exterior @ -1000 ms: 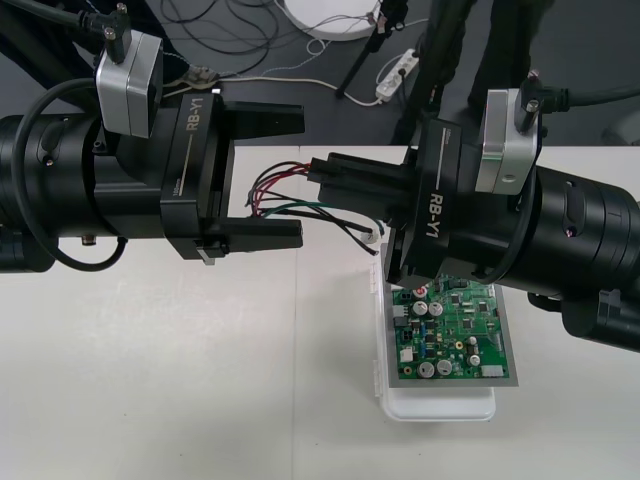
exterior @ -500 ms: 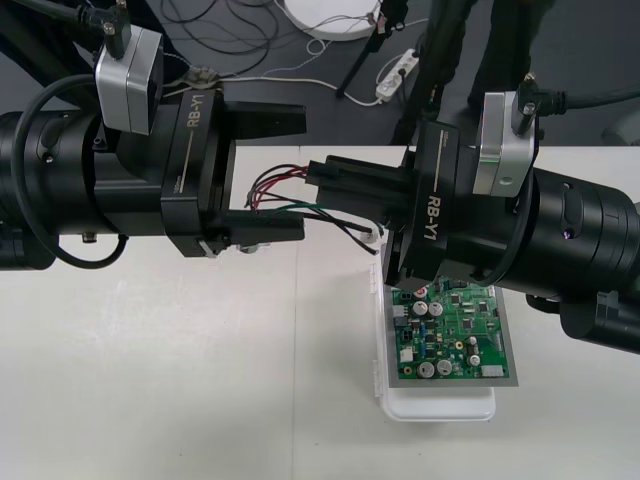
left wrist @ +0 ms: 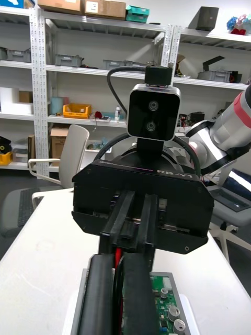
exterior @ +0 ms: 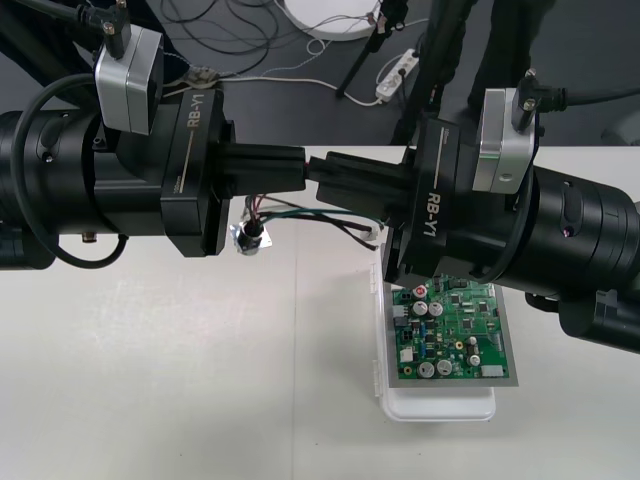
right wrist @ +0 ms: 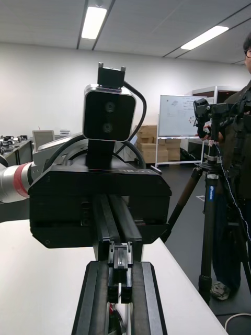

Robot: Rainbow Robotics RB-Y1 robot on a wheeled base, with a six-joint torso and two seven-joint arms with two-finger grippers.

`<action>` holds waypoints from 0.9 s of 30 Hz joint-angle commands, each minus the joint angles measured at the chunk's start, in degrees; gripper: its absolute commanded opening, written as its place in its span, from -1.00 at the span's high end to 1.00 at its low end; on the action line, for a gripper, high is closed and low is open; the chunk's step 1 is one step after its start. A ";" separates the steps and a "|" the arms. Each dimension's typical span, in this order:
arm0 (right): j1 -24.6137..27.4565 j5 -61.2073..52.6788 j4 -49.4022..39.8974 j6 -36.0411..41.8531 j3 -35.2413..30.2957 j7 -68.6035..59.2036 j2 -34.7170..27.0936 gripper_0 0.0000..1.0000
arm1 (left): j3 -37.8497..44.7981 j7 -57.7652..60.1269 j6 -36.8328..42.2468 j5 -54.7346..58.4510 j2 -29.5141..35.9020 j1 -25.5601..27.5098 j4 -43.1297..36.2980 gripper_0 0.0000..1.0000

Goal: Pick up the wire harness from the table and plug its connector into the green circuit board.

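The two grippers meet tip to tip above the table, behind the green circuit board (exterior: 455,335) on its white base (exterior: 440,405). My left gripper (exterior: 300,168) is shut on the wire harness (exterior: 300,212); a red wire shows between its fingers (left wrist: 99,293). The round metal socket (exterior: 248,238) hangs just below that gripper. My right gripper (exterior: 322,172) is also shut on the harness, with a small dark part (right wrist: 120,275) between its fingers (right wrist: 151,298). Green and black wires trail back under it towards a small pale piece (exterior: 372,236).
The board sits at the front right, under the right arm (exterior: 560,250). The left arm (exterior: 90,190) spans the table's left half. Bare table (exterior: 180,380) lies in front of both arms. Cables lie on the dark floor (exterior: 250,40) beyond the far edge.
The left gripper's fingers have closed from wide apart onto the harness wires. The socket end now hangs below them. The right arm has hardly moved.
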 commanded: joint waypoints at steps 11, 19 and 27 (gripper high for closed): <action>-1.91 -0.04 -2.10 -0.14 0.78 -2.13 0.95 1.00 | -0.98 -3.23 -0.66 -0.05 -1.08 -2.28 -1.43 1.00; -1.82 0.05 -1.66 -0.14 0.69 -3.01 0.95 -0.37 | -0.98 -3.32 -0.66 -0.14 -1.08 -2.28 -1.43 1.00; -1.82 -0.04 -1.57 -0.23 0.69 -3.89 0.95 -1.00 | -0.98 -3.32 -0.66 -0.14 -1.08 -2.28 -1.43 1.00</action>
